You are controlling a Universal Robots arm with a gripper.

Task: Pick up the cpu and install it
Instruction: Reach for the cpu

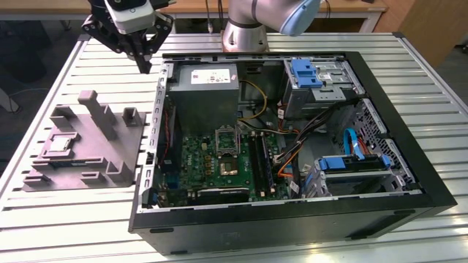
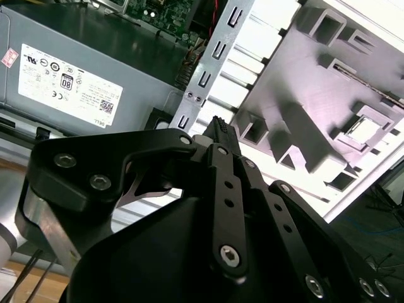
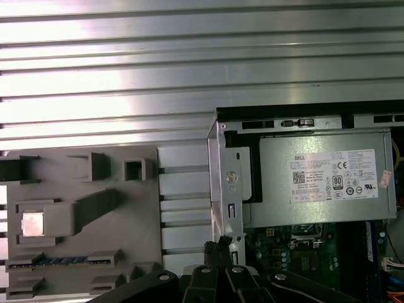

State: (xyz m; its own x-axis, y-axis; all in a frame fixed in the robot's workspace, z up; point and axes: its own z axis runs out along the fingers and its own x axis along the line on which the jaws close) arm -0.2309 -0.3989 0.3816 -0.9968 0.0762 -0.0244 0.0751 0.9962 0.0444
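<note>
- Tool (image 1: 146, 67) hangs in the exterior view over the slatted metal counter (image 1: 44, 235), near the corner of the open computer case (image 1: 292, 227) where the power supply (image 1: 205, 93) sits. Its fingers taper together to a narrow point with nothing between them.
- The cpu (image 1: 60, 143) lies flat in a square recess of the grey holder block (image 1: 95, 159). The block rests on the counter just beside the case, on the exterior view's left, and the cpu is well apart from the tool. Inside the case, the silver socket frame (image 1: 226, 138) sits on the green motherboard (image 1: 197, 159).
- In the first wrist view the tool (image 3: 218, 249) is narrow and empty, its tips by the case's metal edge. The cpu (image 3: 33, 224) shows as a pale square seated in the holder block (image 3: 63, 183), with the power supply (image 3: 315, 183) on the other side of the tool and bare counter (image 3: 189, 63) beyond.
- In the second wrist view the tool (image 2: 219, 128) is pinched together on nothing. The cpu (image 2: 365, 129) rests in the holder block (image 2: 315, 95), apart from the tips, and the power supply (image 2: 76, 69) lies opposite.
</note>
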